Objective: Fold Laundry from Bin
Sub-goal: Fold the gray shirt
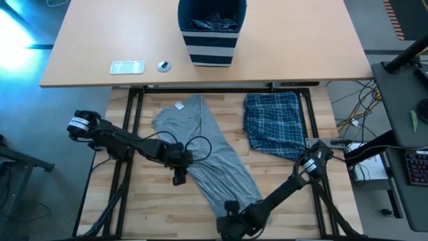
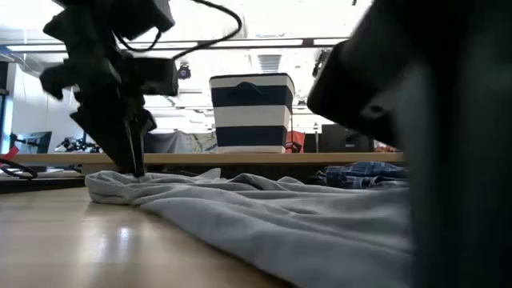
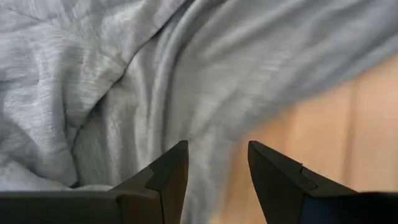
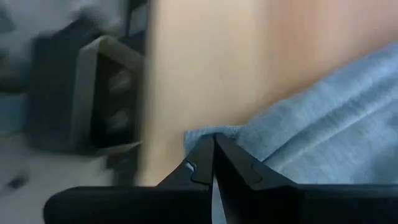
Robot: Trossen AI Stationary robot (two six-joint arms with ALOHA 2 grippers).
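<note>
A grey T-shirt (image 1: 207, 150) lies spread slantwise on the wooden table, from far left to near right. My left gripper (image 1: 179, 175) stands open at the shirt's left edge (image 3: 205, 134), fingers pointing down. My right gripper (image 1: 231, 221) is shut at the shirt's near end. A blue plaid garment (image 1: 273, 125) lies flat at the right. The navy striped bin (image 1: 212, 40) stands on the far table with laundry (image 1: 212, 23) inside. My left gripper's open fingertips (image 2: 136, 170) reach down to the shirt's left edge; I cannot tell whether they touch it. My right gripper pinches the shirt's near corner (image 4: 200, 133) between its two fingertips, slanting down onto it. The shirt lies slack on the table.
A flat phone-like thing (image 1: 127, 67) and a small round thing (image 1: 164, 65) lie on the far table left of the bin. Bare wood (image 1: 167, 214) shows at the near left. Cables and a dark desk (image 1: 401, 134) lie off the table's right edge.
</note>
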